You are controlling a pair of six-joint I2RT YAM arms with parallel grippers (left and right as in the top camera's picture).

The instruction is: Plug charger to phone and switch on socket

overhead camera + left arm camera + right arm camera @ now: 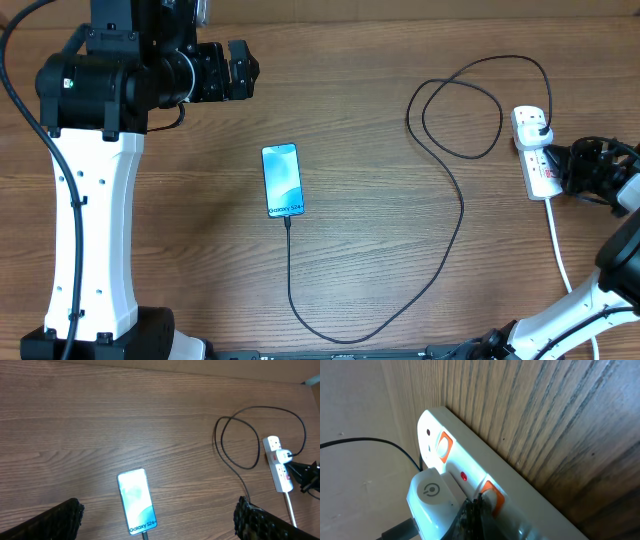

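The phone lies flat mid-table with its light blue screen up; it also shows in the left wrist view. The black charger cable is plugged into the phone's near end, loops right and ends at a white adapter in the socket strip. My right gripper is shut, and its tip touches an orange-red switch on the strip. A small red light glows beside it. My left gripper is open and empty, high above the table behind the phone.
The strip's thick white cord runs toward the front right edge. A second orange-red switch sits at the strip's far end. The cable forms a loop left of the strip. The table's right edge lies well past the strip.
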